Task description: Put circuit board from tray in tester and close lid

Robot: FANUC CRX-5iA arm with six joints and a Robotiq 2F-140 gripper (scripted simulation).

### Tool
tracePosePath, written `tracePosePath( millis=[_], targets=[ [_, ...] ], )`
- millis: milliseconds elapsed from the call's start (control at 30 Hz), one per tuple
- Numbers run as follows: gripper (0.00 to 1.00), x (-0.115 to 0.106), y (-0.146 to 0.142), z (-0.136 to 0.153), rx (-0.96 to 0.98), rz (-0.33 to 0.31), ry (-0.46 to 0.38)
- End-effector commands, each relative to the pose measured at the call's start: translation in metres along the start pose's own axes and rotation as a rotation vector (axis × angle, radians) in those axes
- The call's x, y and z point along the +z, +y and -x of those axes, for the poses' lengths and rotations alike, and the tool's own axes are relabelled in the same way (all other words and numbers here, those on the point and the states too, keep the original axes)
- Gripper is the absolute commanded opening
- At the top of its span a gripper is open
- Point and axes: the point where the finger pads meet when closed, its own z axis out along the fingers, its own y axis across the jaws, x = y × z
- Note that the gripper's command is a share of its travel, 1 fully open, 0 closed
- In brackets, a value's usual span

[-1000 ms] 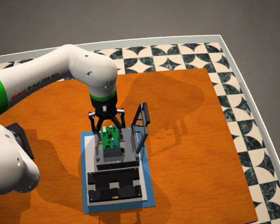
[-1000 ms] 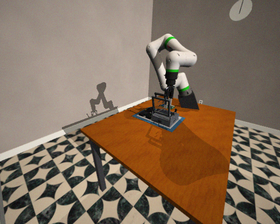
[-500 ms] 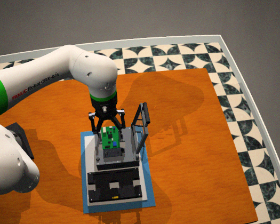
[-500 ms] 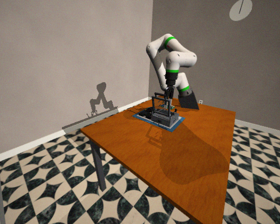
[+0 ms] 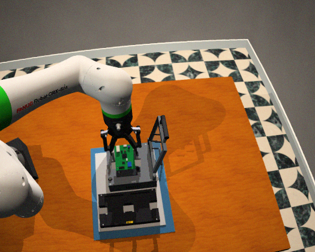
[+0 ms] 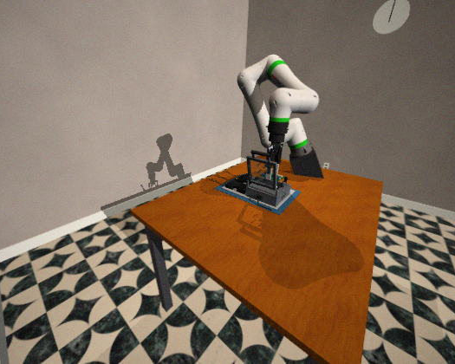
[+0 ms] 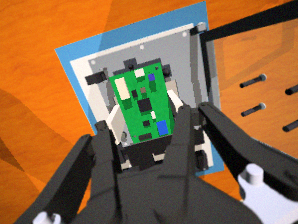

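While half open, jaws (image 5: 123,153) (image 6: 272,172) grip board (image 5: 125,159) (image 6: 280,178) (image 7: 143,95).

Rectangular table (image 5: 199,120) (image 6: 322,243) with an orange-brown, wood-grained top. A blue mat (image 5: 94,235) (image 6: 297,195) (image 7: 70,54) lies flat on it, bearing a smaller whitish sheet (image 5: 101,229) (image 7: 80,67). Directly on the sheet stand the grey tester (image 5: 127,180) (image 6: 263,193) (image 7: 115,57), its lid raised, and, just beside it, the black tray (image 5: 115,220) (image 6: 237,184), lying flat. Well apart from the mat, the arm's dark base (image 5: 28,162) (image 6: 311,166) stands on the same table top. Shadows cross the wood. The narrow gap between tester and tray is probably sheet, though poorly resolved.
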Motion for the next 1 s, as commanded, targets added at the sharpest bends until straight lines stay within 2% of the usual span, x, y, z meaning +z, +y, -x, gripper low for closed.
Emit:
tracePosePath(
  millis=[0, 300, 967],
  targets=[
    [0.46, 0.007, 0.000, 0.000, 0.000, 0.001, 0.000],
    [0.46, 0.020, 0.000, 0.000, 0.000, 0.001, 0.000],
    [0.46, 0.025, 0.000, 0.000, 0.000, 0.001, 0.000]
  ],
)
